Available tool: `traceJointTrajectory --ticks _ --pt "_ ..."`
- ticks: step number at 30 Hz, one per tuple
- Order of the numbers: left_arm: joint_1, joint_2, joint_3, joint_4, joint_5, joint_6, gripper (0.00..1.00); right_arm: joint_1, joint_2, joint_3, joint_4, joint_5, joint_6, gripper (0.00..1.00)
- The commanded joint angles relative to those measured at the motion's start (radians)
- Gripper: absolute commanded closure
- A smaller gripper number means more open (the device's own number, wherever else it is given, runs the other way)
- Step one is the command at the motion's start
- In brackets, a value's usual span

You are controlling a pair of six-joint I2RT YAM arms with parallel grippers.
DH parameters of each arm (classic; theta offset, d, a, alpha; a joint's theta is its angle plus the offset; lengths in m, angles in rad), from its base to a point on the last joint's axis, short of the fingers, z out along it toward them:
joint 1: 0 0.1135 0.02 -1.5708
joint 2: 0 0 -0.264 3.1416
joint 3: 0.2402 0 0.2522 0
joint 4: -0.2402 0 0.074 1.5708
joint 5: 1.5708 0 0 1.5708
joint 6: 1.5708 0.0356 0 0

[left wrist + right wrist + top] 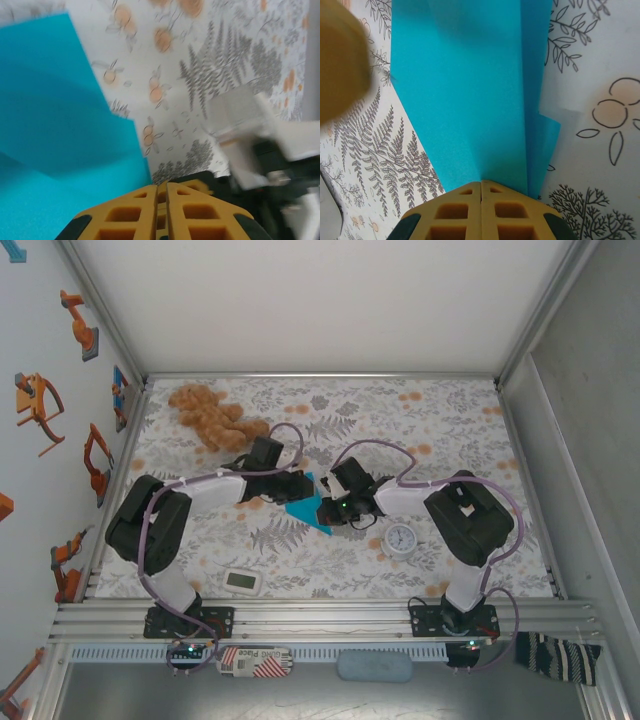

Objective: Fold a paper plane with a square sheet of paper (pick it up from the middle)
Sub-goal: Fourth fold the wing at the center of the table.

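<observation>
The turquoise sheet of paper (305,506) lies on the floral tablecloth between the two arms, folded into layers with creases and a point toward the near side. In the right wrist view the paper (465,90) stretches away from my right gripper (481,182), whose yellow jaws are shut with their tips on its near end; whether they pinch it I cannot tell. My left gripper (161,186) is shut with nothing visible between its jaws, at the edge of the paper (55,115). From above, the left gripper (303,483) and right gripper (328,508) meet over the paper.
A brown teddy bear (208,415) lies at the back left. A small round white clock (401,539) sits near the right arm, and a white rectangular gadget (243,581) lies near the front edge. The right arm's white link (250,125) is close beside my left gripper.
</observation>
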Motion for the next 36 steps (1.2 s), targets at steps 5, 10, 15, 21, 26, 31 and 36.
traceJointTrajectory --ticks 5,10,15,21,26,31,36 --pt "-0.015 0.076 -0.008 0.102 0.052 -0.079 0.88 -0.001 0.050 -0.033 -0.146 0.033 0.016 1.00" --pt "-0.034 0.122 -0.021 0.111 0.021 -0.100 0.88 -0.001 0.049 -0.035 -0.143 0.037 0.018 1.00" --pt "-0.037 0.147 -0.026 0.107 -0.024 -0.091 0.87 -0.001 0.049 -0.042 -0.145 0.042 0.018 1.00" --pt "-0.011 0.175 0.012 0.035 -0.053 -0.038 0.86 -0.001 0.049 -0.052 -0.177 0.061 0.006 1.00" --pt "0.063 0.178 0.060 -0.047 -0.058 0.029 0.86 -0.001 0.051 -0.067 -0.217 0.085 -0.008 1.00" --pt "0.157 0.214 0.134 -0.140 -0.073 0.093 0.86 -0.001 0.051 -0.084 -0.225 0.094 -0.008 1.00" --pt "0.243 0.262 0.204 -0.194 -0.114 0.139 0.86 -0.001 0.045 -0.084 -0.224 0.099 -0.006 1.00"
